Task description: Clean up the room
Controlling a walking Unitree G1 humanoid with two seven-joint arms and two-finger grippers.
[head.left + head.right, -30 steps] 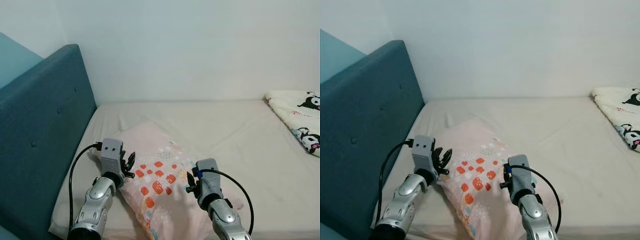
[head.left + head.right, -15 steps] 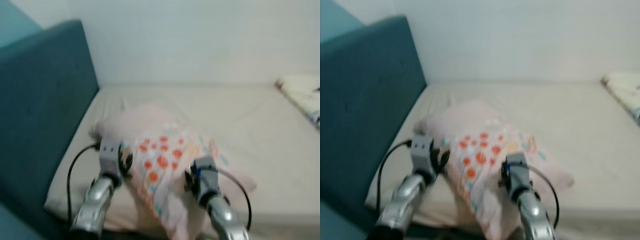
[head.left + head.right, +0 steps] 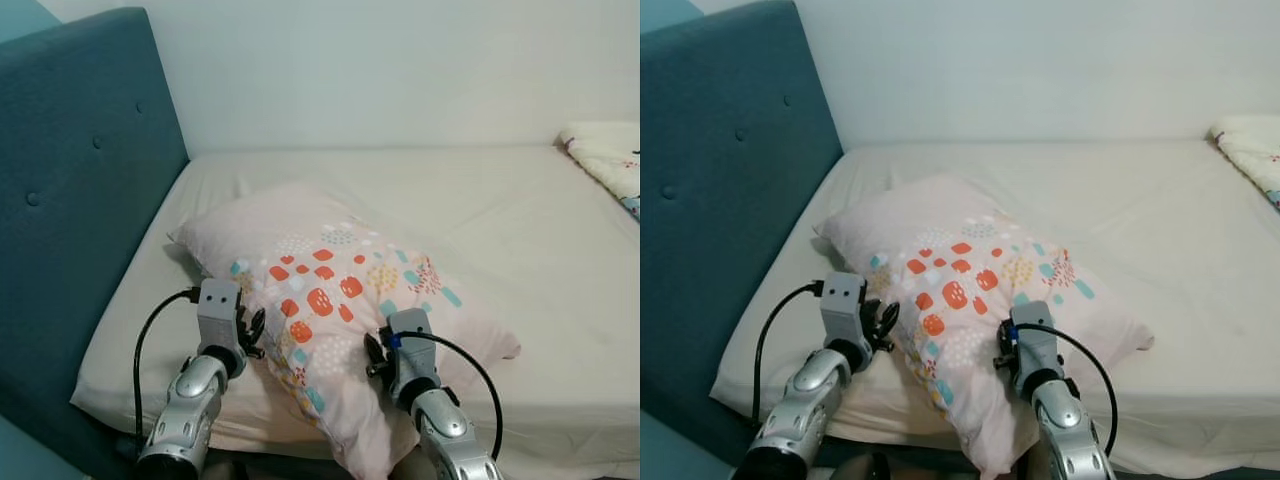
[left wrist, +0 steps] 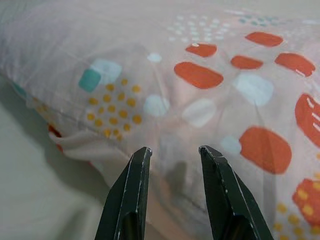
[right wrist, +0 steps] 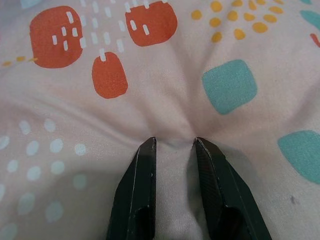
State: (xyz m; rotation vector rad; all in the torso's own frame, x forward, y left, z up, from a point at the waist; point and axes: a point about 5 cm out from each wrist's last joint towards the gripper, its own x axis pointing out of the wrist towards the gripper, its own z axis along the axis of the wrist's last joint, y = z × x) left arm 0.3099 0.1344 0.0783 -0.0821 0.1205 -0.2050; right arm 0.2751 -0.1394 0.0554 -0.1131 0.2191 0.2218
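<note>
pink pillow (image 3: 330, 300): we see it lying diagonally between both grippers.
left gripper (image 4: 172, 150): fingers apart at its edge.
right gripper (image 5: 172, 141): fingers apart at its fabric.

My black fingers (image 5: 145, 190) look smooth, slightly glossy plastic; the pillow (image 3: 340, 300) is soft matt printed cloth, the headboard (image 3: 70, 200) woven fabric.
</note>
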